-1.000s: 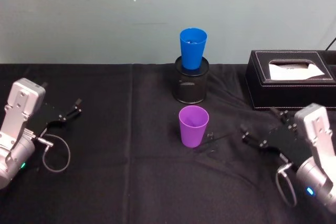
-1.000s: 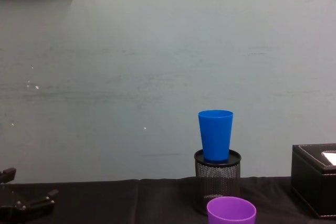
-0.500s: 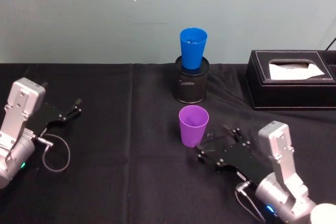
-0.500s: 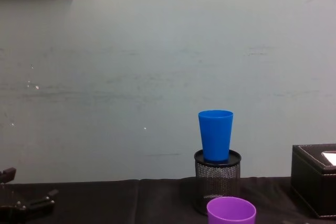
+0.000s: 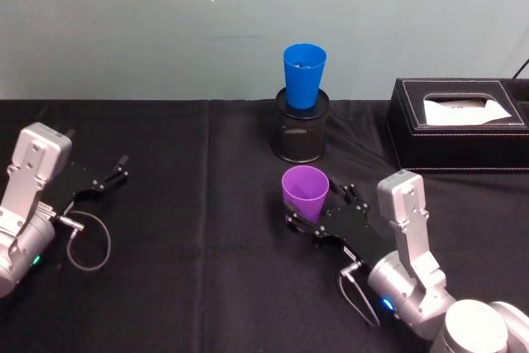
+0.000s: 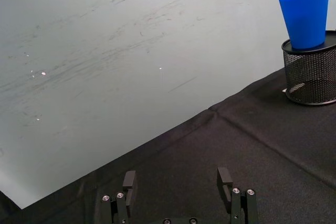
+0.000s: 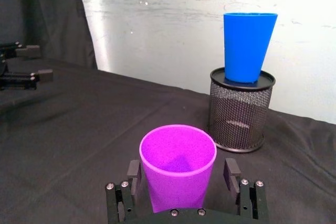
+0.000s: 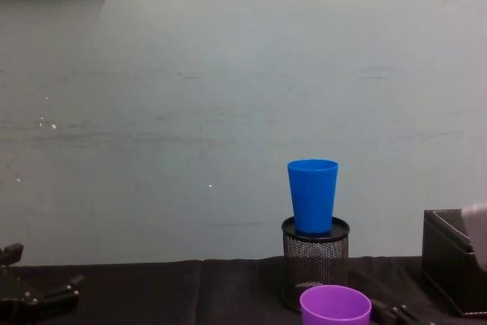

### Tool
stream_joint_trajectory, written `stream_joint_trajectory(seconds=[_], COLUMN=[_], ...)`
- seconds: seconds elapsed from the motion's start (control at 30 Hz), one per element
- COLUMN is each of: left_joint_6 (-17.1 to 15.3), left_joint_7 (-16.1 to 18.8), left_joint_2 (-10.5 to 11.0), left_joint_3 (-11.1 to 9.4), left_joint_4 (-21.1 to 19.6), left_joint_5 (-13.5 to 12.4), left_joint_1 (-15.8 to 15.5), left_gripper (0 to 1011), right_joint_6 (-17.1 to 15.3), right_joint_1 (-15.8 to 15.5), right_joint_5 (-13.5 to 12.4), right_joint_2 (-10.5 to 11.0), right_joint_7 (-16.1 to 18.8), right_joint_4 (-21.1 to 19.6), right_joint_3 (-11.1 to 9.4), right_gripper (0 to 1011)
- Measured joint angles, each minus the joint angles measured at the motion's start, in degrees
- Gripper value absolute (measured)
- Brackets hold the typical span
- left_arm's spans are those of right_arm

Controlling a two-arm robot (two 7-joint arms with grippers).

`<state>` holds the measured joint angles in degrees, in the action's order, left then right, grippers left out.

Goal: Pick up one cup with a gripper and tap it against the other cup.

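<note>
The purple cup (image 5: 304, 192) stands upright on the black cloth, in front of the blue cup (image 5: 303, 76), which rests on top of a black wire-mesh pot (image 5: 301, 134). My right gripper (image 5: 318, 208) is open with one finger on each side of the purple cup (image 7: 177, 166); small gaps show between its fingers (image 7: 231, 174) and the cup wall. The blue cup (image 7: 249, 45) is beyond it, higher up. My left gripper (image 5: 111, 173) is parked open at the far left, with nothing between its fingers (image 6: 224, 178).
A black tissue box (image 5: 459, 126) sits at the back right, close to the right arm. The mesh pot (image 8: 315, 264) raises the blue cup (image 8: 313, 195) above the purple cup's rim (image 8: 335, 302). A pale wall runs behind the table.
My right arm has swung in from the right side to the purple cup, and its open fingers now straddle it. Both cups and the left arm have stayed put.
</note>
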<state>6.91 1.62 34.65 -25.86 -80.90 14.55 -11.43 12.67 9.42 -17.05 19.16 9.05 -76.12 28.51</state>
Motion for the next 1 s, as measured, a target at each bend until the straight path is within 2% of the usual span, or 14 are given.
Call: stream_joint_trajectory(seconds=[0.13, 0.43, 0.73, 0.9, 1.0], left_joint_6=[0.0, 0.0, 0.0, 0.0, 0.0], left_joint_7=[0.0, 0.0, 0.0, 0.0, 0.0], left_joint_2=[0.0, 0.0, 0.0, 0.0, 0.0], left_joint_3=[0.0, 0.0, 0.0, 0.0, 0.0], left_joint_4=[0.0, 0.0, 0.0, 0.0, 0.0], left_joint_5=[0.0, 0.0, 0.0, 0.0, 0.0], left_joint_1=[0.0, 0.0, 0.0, 0.0, 0.0], left_gripper=[1000, 1000, 1000, 1000, 1000], right_joint_6=[0.2, 0.3, 0.0, -1.1, -3.2], right_joint_1=[1.3, 2.4, 2.4, 1.6, 0.2], right_joint_5=[0.4, 1.3, 2.2, 2.5, 2.8], right_joint_2=[-1.8, -4.0, -5.1, -5.0, -4.0], right_joint_7=[0.1, 0.6, 1.3, 1.4, 1.0], right_joint_4=[2.2, 4.5, 4.9, 2.8, -1.6], right_joint_3=[-0.3, -0.9, -1.8, -2.6, -3.7], right_gripper=[1002, 979, 758, 731, 717])
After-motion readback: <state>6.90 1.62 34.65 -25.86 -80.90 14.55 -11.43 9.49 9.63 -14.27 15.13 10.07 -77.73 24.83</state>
